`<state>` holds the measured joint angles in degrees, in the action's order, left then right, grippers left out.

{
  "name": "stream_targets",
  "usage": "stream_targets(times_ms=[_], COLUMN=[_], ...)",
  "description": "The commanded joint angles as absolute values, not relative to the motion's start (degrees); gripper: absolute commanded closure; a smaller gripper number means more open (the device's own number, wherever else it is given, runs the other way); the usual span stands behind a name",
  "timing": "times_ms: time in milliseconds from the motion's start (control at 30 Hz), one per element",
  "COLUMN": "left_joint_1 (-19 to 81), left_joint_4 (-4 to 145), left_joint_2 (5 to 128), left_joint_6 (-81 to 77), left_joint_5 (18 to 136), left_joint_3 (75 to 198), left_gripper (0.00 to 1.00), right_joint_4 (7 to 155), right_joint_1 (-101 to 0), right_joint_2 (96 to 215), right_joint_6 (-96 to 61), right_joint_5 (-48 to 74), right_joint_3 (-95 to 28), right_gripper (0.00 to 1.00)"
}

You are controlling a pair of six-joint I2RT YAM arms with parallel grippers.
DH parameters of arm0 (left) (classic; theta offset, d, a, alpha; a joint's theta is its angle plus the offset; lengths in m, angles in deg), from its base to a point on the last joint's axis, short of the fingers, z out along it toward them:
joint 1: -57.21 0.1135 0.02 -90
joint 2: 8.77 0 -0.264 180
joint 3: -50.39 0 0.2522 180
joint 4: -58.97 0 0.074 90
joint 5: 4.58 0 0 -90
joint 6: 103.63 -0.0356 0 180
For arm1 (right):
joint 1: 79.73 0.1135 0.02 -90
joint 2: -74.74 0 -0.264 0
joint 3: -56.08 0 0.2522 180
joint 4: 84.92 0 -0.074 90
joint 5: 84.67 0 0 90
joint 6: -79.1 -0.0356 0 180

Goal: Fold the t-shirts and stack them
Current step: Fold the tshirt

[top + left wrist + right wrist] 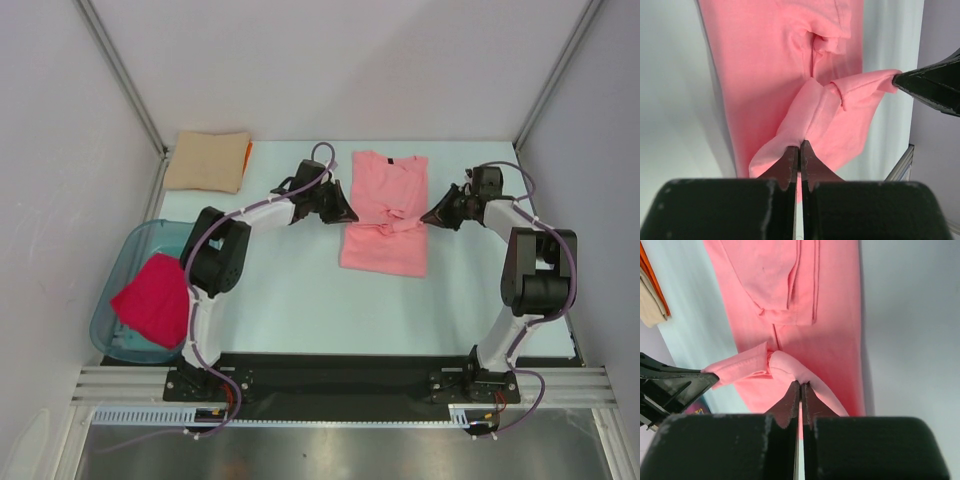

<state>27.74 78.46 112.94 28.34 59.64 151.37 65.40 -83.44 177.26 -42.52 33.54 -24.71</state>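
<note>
A salmon-pink t-shirt point(385, 215) lies lengthwise on the table's middle, with a dark label at its far collar. My left gripper point(347, 213) is shut on the shirt's left edge point(790, 135) and lifts it. My right gripper point(428, 217) is shut on the right edge point(805, 372) and lifts it too. The lifted cloth bunches across the shirt's middle between both grippers. A folded tan t-shirt point(207, 160) lies at the back left on an orange one point(248, 153). A crimson-pink t-shirt point(153, 298) lies in the tub.
A translucent teal plastic tub point(125, 270) stands at the left near edge beside the left arm's base. Metal frame posts and white walls enclose the table on both sides and at the back.
</note>
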Motion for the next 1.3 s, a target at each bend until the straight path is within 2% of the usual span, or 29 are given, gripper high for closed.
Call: stream_targets(times_ms=[0, 300, 367, 433, 533, 567, 600, 700, 833, 1033, 1133, 1167, 1233, 1267], left_joint_1=[28.56, 29.26, 29.53, 29.88, 29.97, 30.06, 30.06, 29.79, 28.21, 25.23, 23.12, 22.68, 22.06, 21.54], left_joint_4=[77.91, 79.14, 79.93, 81.24, 86.15, 87.65, 89.67, 94.87, 93.3, 79.88, 73.89, 72.91, 70.36, 70.27], left_joint_2=[114.27, 117.61, 118.49, 119.1, 120.07, 120.25, 120.95, 116.86, 107.37, 101.27, 101.61, 103.18, 104.42, 105.21], left_joint_6=[27.85, 26.8, 26.62, 25.92, 22.07, 19.27, 17.59, 13.09, 10.63, 15.02, 17.56, 19.57, 20.38, 20.21], left_joint_5=[58.18, 58.09, 58.35, 58.88, 62.82, 65.53, 66.87, 72.22, 75.58, 65.67, 63.46, 60.41, 59.06, 58.97], left_joint_3=[154.24, 156.7, 157.75, 159.24, 163.62, 165.21, 167.23, 169.54, 161.99, 145.83, 143.52, 143.08, 143.08, 142.65], left_gripper=[1.0, 0.99, 0.96, 0.87, 0.64, 0.59, 0.53, 0.51, 0.49, 0.56, 0.57, 0.59, 0.6, 0.6], right_joint_4=[66.73, 67.79, 68.31, 68.93, 68.06, 66.66, 64.99, 59.8, 56.97, 65.4, 73.22, 74.19, 76.04, 76.66], right_joint_1=[-84.74, -86.32, -86.59, -86.85, -87.55, -87.82, -88.34, -89.05, -86.77, -77.28, -77.27, -77.27, -76.22, -75.96], right_joint_2=[179.67, 183.45, 184.51, 186.17, 190.03, 191.09, 192.06, 189.89, 179.35, 162.65, 162.53, 163.32, 164.99, 166.57], right_joint_6=[-40.7, -40.26, -40.26, -39.82, -37.55, -36.49, -35.44, -32.45, -31.38, -34.1, -40.33, -41.48, -42.71, -42.72], right_joint_5=[35.47, 37.32, 37.67, 38.29, 37.85, 38.02, 36.46, 30.32, 23.01, 18.86, 27.54, 29.83, 34.84, 36.43], right_joint_3=[-26.94, -28.43, -28.61, -29.14, -32.99, -37.1, -38.88, -41.26, -33.73, -16.26, -12.19, -11.39, -10.77, -9.81], right_gripper=[1.0, 1.0, 1.0, 0.98, 0.81, 0.72, 0.69, 0.61, 0.6, 0.54, 0.58, 0.65, 0.69, 0.76])
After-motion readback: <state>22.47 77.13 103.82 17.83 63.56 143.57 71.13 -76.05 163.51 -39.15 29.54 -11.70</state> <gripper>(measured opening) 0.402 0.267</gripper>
